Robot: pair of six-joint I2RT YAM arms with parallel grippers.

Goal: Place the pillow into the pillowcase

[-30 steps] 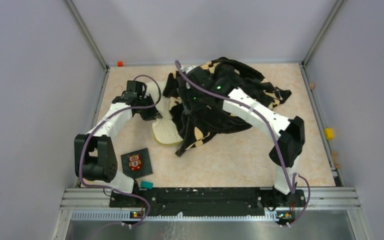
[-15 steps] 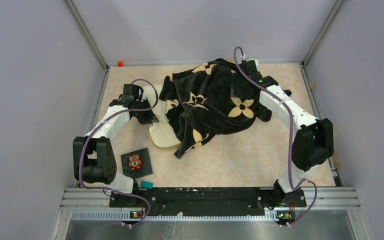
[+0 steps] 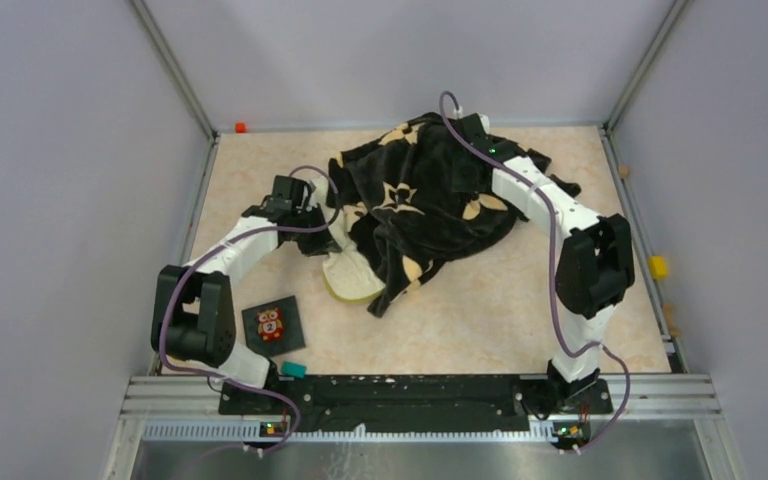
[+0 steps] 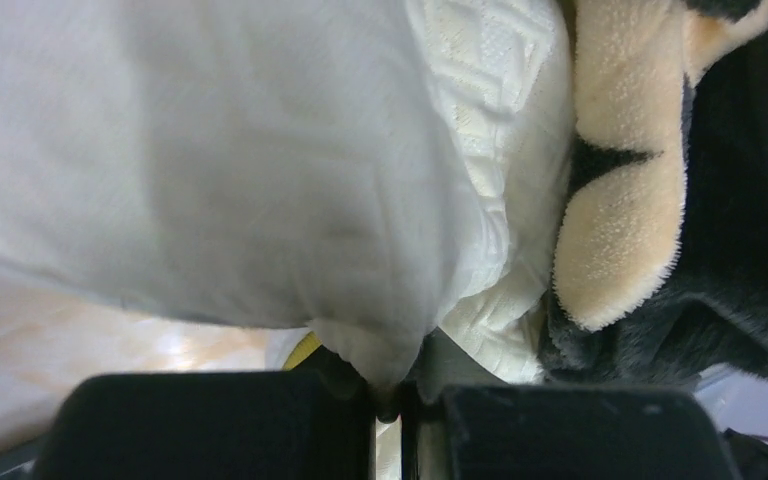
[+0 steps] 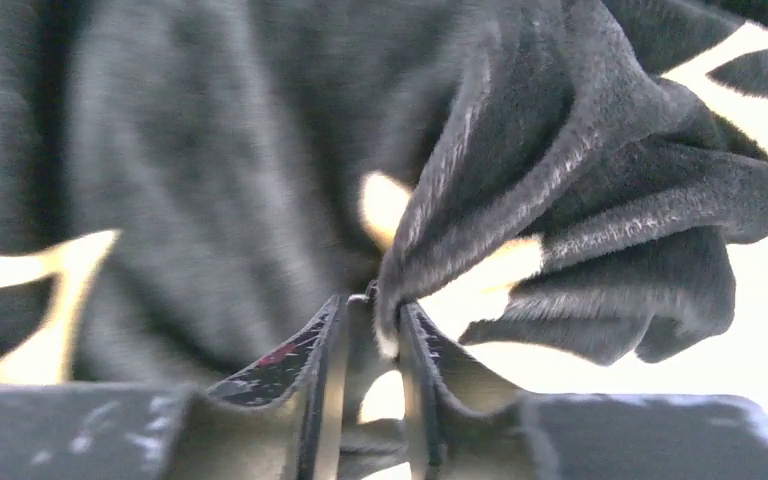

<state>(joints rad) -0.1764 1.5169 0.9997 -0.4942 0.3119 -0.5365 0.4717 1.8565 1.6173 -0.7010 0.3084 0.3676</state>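
I'm mid-stuffing, I think: left jaws pinch the pillow [image 4: 210,170], right jaws pinch the pillowcase [image 5: 580,180]. Next, pull it toward eight o'clock.

The pillowcase [image 3: 430,205] lies heaped on the far centre of the desk [image 3: 500,320]; the pillow [image 3: 352,277] projects from its near-left edge, the remainder covered, inside or merely beneath not determinable; the left jaws clamp the pillow's left edge, beside the pillowcase; the right jaws clamp a fold in the right-middle of the pillowcase; a card [image 3: 272,325] lies flat near-left of the pillow, apart from it; a small block [image 3: 293,369] sits just before the card, at the desk's near edge.
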